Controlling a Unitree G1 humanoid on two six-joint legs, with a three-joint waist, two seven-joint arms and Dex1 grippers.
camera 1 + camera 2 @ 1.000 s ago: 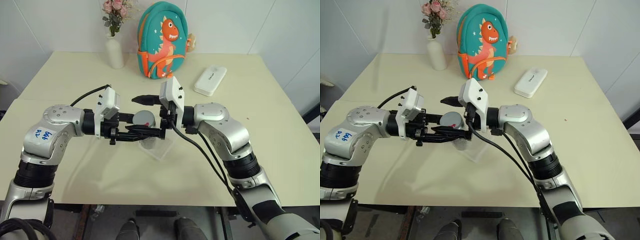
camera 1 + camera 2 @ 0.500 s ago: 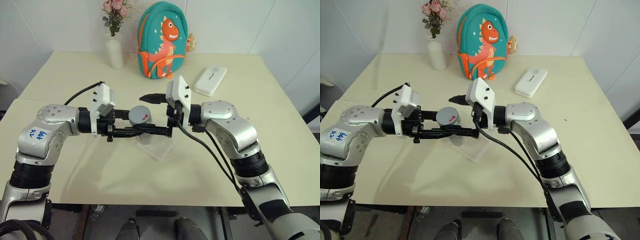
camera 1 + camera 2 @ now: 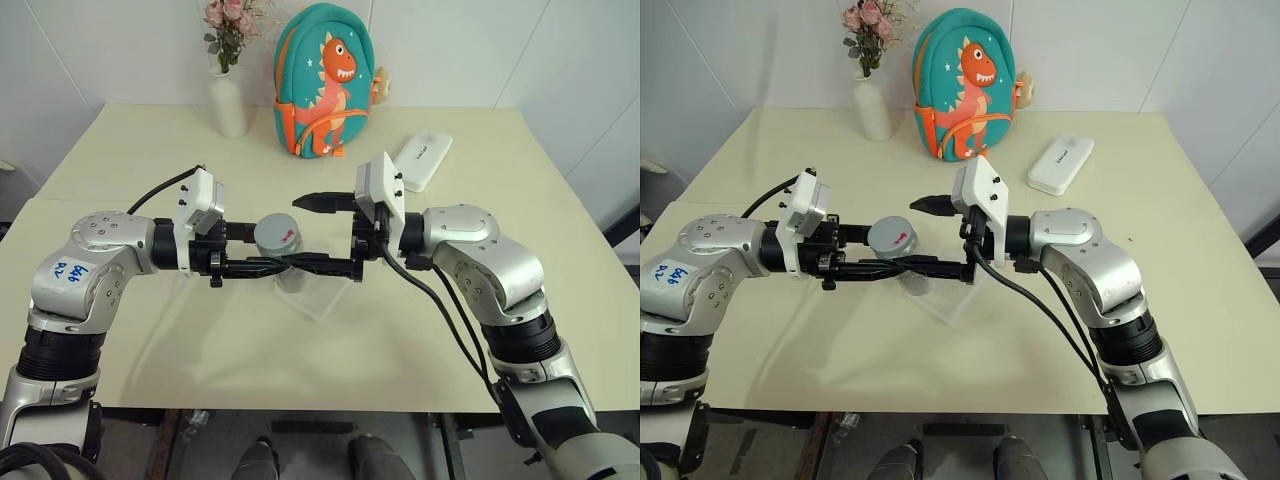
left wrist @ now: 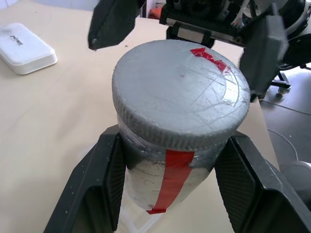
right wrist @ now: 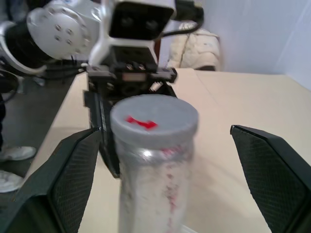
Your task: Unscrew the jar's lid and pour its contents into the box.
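Two grippers meet at the jar (image 3: 285,262): the left gripper (image 3: 262,266) clamps its body above the box (image 3: 318,297), keeping it steady, while the right gripper (image 3: 315,232) stands wide apart beside the lid (image 3: 278,235), holding nothing.

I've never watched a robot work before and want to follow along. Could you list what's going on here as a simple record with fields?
jar: upright, held above the box
lid: on the jar, red mark on top
left end effector: shut on the jar's body below the lid
right end effector: wide open, fingers either side of the lid, not touching
box: clear tray on the table under the jar
backpack: teal, at the table's far edge
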